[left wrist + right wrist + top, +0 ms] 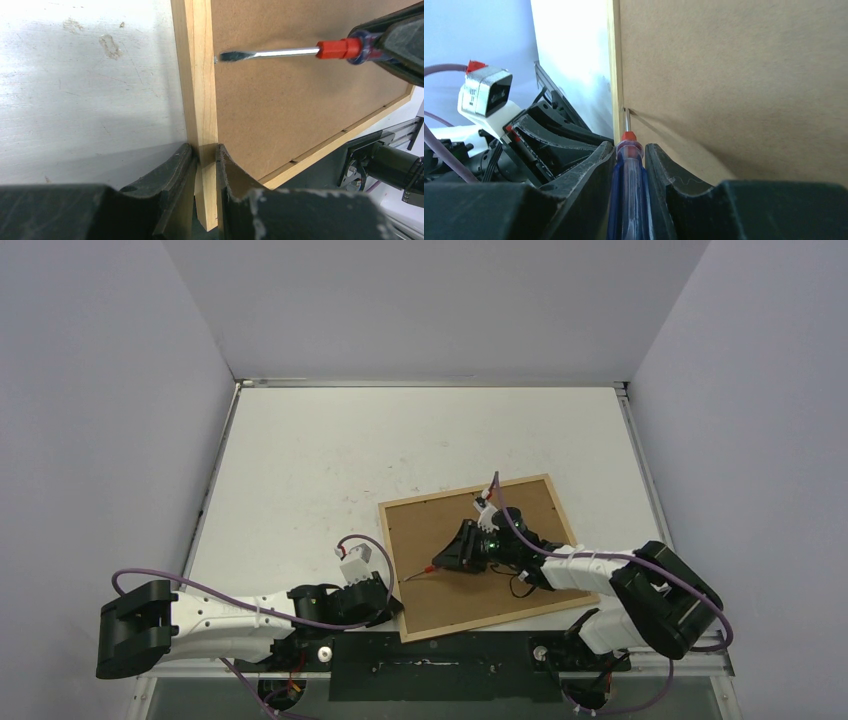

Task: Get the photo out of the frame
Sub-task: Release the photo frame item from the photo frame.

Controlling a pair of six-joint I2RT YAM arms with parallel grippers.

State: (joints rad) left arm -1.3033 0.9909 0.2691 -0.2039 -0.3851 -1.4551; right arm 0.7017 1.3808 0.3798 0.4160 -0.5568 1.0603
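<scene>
Two grips: L gripper (204, 152) pinches thin light-wood frame (199, 75); R gripper (630, 150) clamps red-blue screwdriver (280, 52).
Frame: back-up on table (330, 460), front-right.
Your progress: brown fibreboard backing (300, 115) in place, photo hidden.

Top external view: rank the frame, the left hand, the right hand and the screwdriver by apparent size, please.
1. Frame, by far the largest.
2. Left hand and right hand: they look alike, so unranked.
3. Screwdriver, smallest; its handle is hidden in the right hand.

Even overhead light, sharp, slight glare
</scene>
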